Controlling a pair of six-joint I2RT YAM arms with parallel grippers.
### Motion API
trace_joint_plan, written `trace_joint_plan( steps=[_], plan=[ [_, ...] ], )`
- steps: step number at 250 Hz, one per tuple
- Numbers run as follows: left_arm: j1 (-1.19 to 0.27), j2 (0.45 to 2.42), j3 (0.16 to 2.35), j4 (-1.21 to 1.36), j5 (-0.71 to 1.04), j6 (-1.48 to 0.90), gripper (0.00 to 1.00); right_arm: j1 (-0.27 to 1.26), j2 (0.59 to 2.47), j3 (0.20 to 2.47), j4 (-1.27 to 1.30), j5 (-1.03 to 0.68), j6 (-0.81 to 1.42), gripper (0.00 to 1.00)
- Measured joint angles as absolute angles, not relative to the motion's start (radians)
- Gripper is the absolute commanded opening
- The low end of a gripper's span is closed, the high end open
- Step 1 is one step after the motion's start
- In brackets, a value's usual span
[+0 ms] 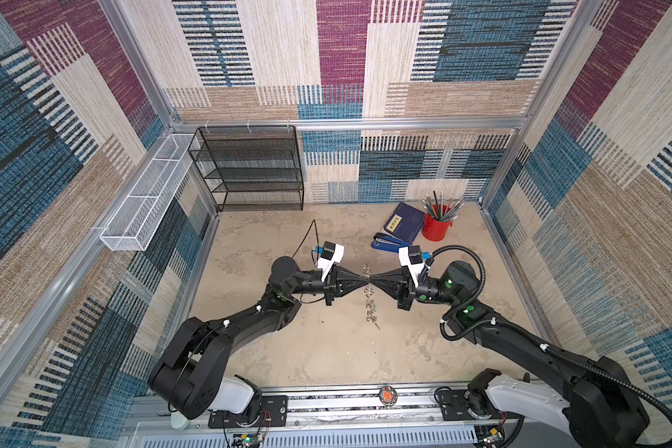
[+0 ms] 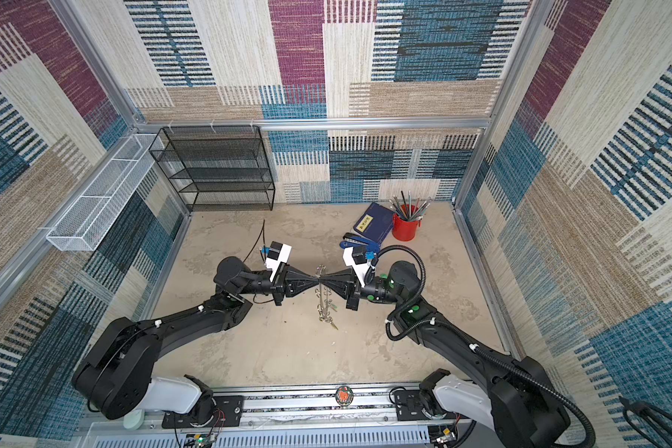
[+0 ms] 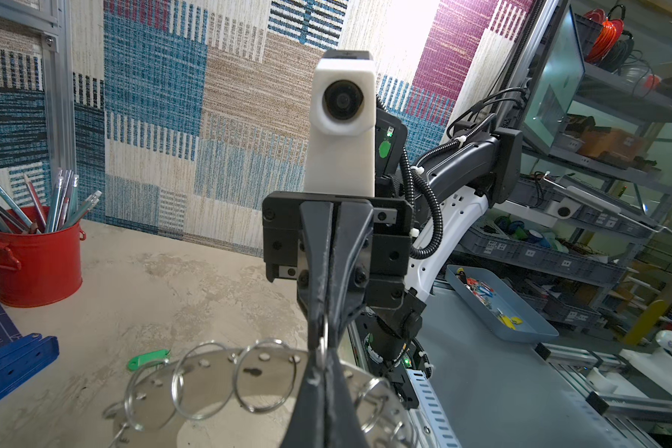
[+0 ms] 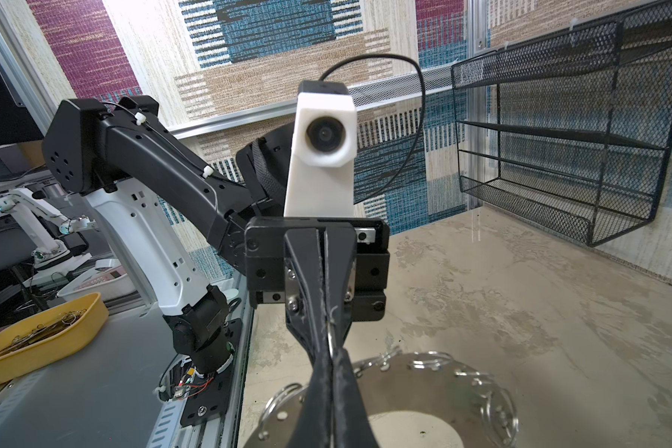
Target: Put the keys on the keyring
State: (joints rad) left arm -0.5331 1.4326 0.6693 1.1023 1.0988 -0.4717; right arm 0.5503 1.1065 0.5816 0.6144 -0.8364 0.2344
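Left wrist view: we note left pincer and right pincer tip to tip, both clamped on one split ring of the keyring.

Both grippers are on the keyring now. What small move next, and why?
Probably open the right gripper and back it off. It and the left gripper are both shut on one split ring of the keyring, neither holds a key, and the green key lies on the table.
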Motion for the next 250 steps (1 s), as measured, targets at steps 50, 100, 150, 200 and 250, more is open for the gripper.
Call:
trace_joint_plan(
  steps=[50,100,150,200,250],
  plan=[
    [-0.532,1.427,0.678,1.076,1.106,-0.47,0.09,0.55,1.095,0.581,0.606,-0.834,0.234,0.0],
    [-0.512,1.382,0.709,0.921,1.105,-0.375,0.24,0.553,1.082,0.583,0.544,-0.826,0.223,0.0],
    [-0.485,1.367,0.761,0.714,1.107,-0.244,0.39,0.555,1.083,0.601,0.465,-0.799,0.196,0.0],
    [-0.432,1.355,0.915,0.305,1.152,0.011,0.55,0.555,1.088,0.638,0.388,-0.763,0.151,0.0],
    [-0.43,1.374,1.089,-0.141,1.156,0.333,0.57,0.557,1.116,0.656,0.326,-0.748,0.115,0.0]
  ],
)
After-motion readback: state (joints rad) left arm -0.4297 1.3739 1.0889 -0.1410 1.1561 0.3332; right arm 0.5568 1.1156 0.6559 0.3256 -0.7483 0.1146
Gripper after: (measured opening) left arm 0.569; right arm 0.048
